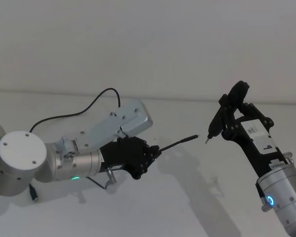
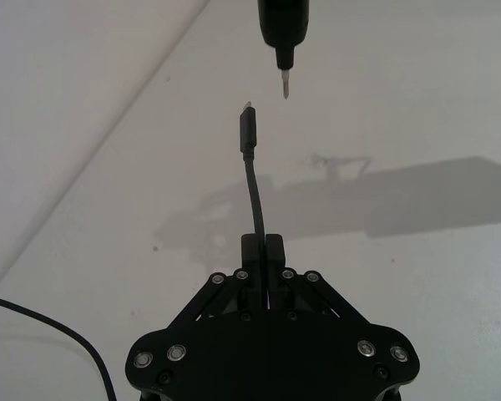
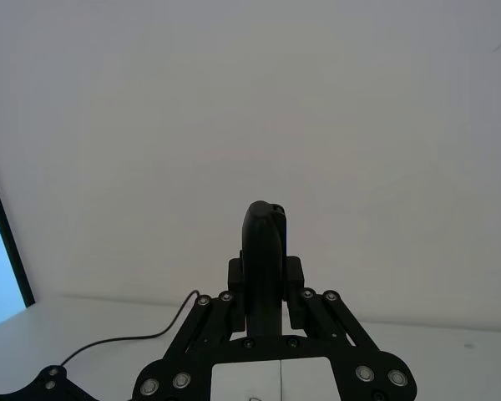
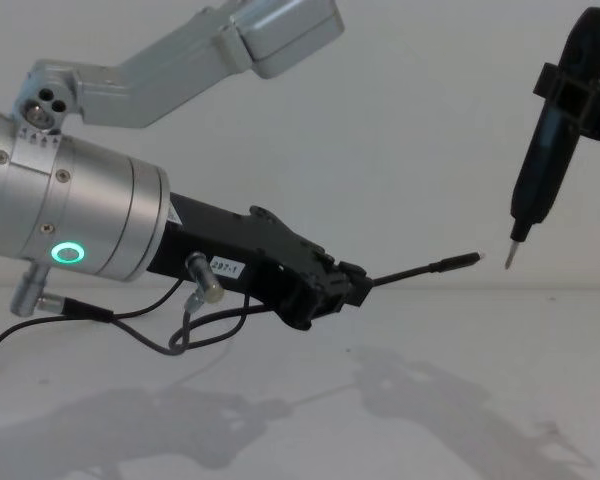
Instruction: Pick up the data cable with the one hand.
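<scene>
Hanging clear above the white worktop (image 1: 187, 202), the left tool (image 1: 152, 149) reaches in from the left. Its jaws are pinched tight on the data cable (image 1: 180, 141) some way behind the plug (image 4: 458, 262), so the stiff end juts out to the right while the slack trails back leftward. To my eye the pick-up is already made. On the right, the right tool (image 1: 229, 114) is clamped round a black pen-shaped probe (image 1: 214, 126) held tip down. The tip sits just beside the plug's metal end without touching, presumably lined up to meet it.
</scene>
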